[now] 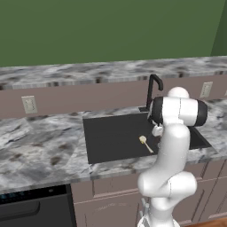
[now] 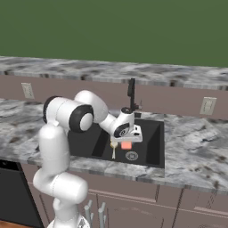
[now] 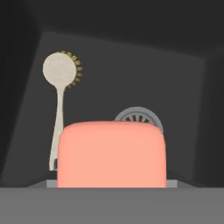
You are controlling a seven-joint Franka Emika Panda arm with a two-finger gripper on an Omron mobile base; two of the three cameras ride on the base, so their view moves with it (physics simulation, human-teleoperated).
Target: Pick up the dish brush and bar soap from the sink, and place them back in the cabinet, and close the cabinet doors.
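Black sink [image 2: 151, 147] with dish brush [image 3: 59, 96], bar soap [image 3: 111, 153]; fingers' spread untellable.

Bar soap [image 3: 111, 154] beside dish brush [image 3: 59, 94], before drain [image 3: 139, 117]

You see a matt black sink [image 1: 111, 137], a smooth salmon soap [image 3: 111, 154] without gloss, a cream plastic-looking brush [image 3: 59, 87] with yellowish bristles, a ribbed grey metal drain [image 3: 139, 116], and a veined, stone-like counter [image 1: 40, 150].
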